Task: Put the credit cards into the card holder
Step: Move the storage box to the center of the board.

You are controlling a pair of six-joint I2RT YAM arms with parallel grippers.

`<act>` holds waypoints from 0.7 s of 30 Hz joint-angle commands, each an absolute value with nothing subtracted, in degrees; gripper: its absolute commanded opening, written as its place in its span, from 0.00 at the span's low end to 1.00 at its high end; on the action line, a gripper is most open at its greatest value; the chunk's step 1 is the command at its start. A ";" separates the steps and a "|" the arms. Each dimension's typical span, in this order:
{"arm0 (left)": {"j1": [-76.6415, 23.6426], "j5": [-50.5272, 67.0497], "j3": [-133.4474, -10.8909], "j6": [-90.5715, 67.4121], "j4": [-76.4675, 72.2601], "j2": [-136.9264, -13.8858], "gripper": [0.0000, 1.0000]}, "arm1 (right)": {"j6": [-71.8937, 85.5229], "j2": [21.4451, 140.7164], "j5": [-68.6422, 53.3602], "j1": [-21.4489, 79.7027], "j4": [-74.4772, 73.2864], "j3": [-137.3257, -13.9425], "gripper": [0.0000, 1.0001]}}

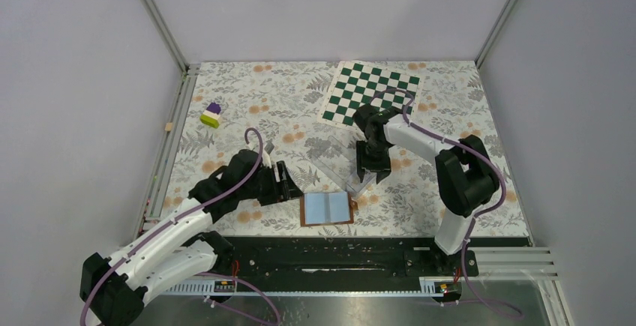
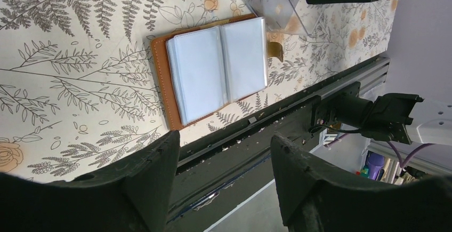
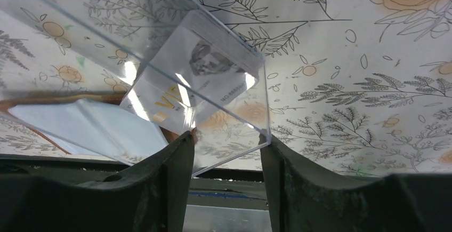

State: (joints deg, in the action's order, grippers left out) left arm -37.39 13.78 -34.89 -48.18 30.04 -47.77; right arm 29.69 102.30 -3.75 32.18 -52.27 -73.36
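The card holder (image 1: 327,208) lies open near the table's front edge, brown leather with pale blue pockets (image 2: 213,69) facing up. Whitish credit cards (image 3: 197,77) sit stacked inside a clear plastic case (image 3: 229,130), which is tilted just right of and above the holder. My right gripper (image 1: 373,176) is closing on that case; both fingers (image 3: 176,157) straddle its lower edge. An edge of the holder (image 3: 90,128) shows under the case. My left gripper (image 1: 289,183) hovers open just left of the holder, with nothing between its fingers (image 2: 154,162).
A green-and-white chessboard mat (image 1: 371,92) lies at the back right. A purple and green block (image 1: 211,115) stands at the back left. A black rail (image 1: 322,255) runs along the near edge, right below the holder.
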 commanded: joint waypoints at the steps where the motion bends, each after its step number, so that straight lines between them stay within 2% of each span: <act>1: -37.08 14.81 -33.15 -49.39 27.35 -45.95 0.63 | 30.80 104.14 -7.80 32.12 -50.52 -75.59 0.53; 4: -37.05 14.92 -32.54 -49.24 27.35 -45.79 0.63 | 30.21 106.33 -8.23 32.04 -50.89 -77.08 0.43; 8: -37.09 15.03 -32.49 -48.88 27.26 -46.16 0.63 | 29.97 108.20 -7.47 32.06 -51.64 -80.61 0.23; 16: -37.00 15.26 -32.57 -47.84 25.64 -50.01 0.63 | 26.68 116.21 -4.00 32.02 -58.71 -95.14 0.10; 21: -36.57 15.43 -33.97 -46.33 25.32 -53.50 0.63 | 25.61 121.04 -3.13 32.07 -61.25 -103.25 0.09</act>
State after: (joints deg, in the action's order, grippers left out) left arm -37.26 14.41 -32.45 -47.99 28.27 -51.66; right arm 27.33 118.63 -4.56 32.12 -56.71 -96.55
